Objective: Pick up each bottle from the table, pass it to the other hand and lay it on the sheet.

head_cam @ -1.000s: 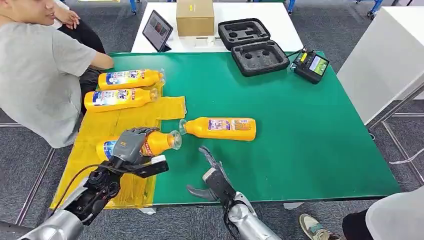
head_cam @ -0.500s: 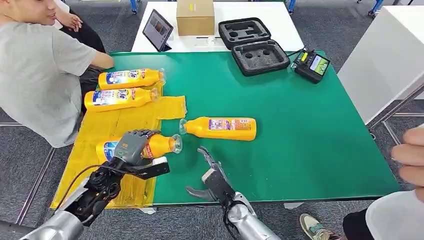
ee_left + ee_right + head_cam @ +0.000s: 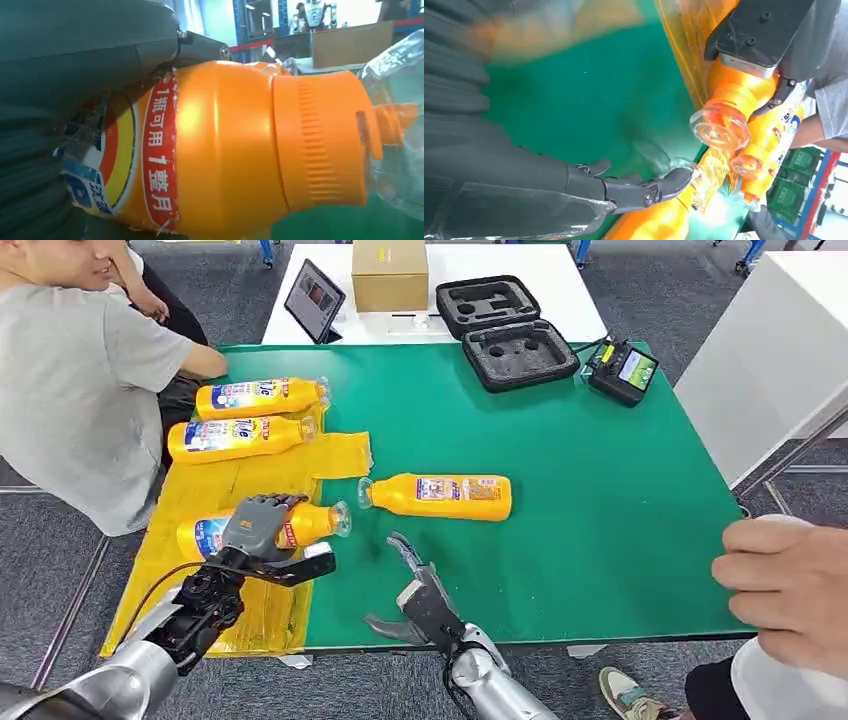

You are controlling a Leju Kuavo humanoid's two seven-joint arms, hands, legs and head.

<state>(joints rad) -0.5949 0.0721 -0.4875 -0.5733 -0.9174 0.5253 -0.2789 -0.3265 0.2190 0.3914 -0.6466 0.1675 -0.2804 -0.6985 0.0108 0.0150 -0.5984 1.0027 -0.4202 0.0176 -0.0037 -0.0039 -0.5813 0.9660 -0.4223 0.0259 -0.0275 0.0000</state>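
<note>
Leftward went left hand [image 3: 258, 527] gripping bottle [image 3: 300, 525].

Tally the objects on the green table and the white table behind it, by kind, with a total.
Orange plastic bottles: 4
Yellow sheet: 1
Black foam-lined case: 1
Black handheld controller with screen: 1
Dark tablet: 1
Brown cardboard box: 1
Total: 9
</note>
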